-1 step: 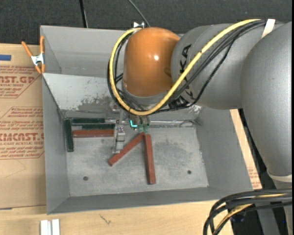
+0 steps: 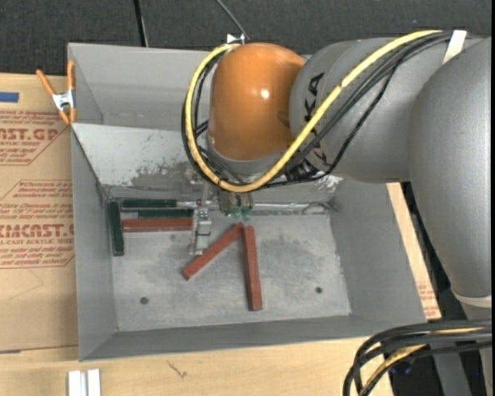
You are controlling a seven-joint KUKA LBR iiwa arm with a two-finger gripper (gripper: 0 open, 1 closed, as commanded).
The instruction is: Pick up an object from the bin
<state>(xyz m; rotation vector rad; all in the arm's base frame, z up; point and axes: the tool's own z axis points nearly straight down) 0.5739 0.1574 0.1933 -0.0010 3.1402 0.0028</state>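
Pincer (image 2: 220, 214) hangs low in the grey bin (image 2: 87, 180), under the orange cover (image 2: 252, 97) of the wrist, which hides most of it. Whether it is spread or pressed together I cannot tell.

Just below it lies the upper end of a slanted red-brown stick (image 2: 213, 255), which seems to be the nearest thing to take. A second red-brown stick (image 2: 252, 269) meets that same end and runs away from the pincer toward the front wall.

To the side of the pincer away from the arm, a third red-brown stick (image 2: 157, 223) lies flat. Just beyond it lie three dark green sticks (image 2: 147, 212), two alongside it and one across its far end.

In my judgement the task is at its beginning. All the sticks rest on the floor and no stick is lifted. Closing on one stick and raising it out of the bin are not yet done.
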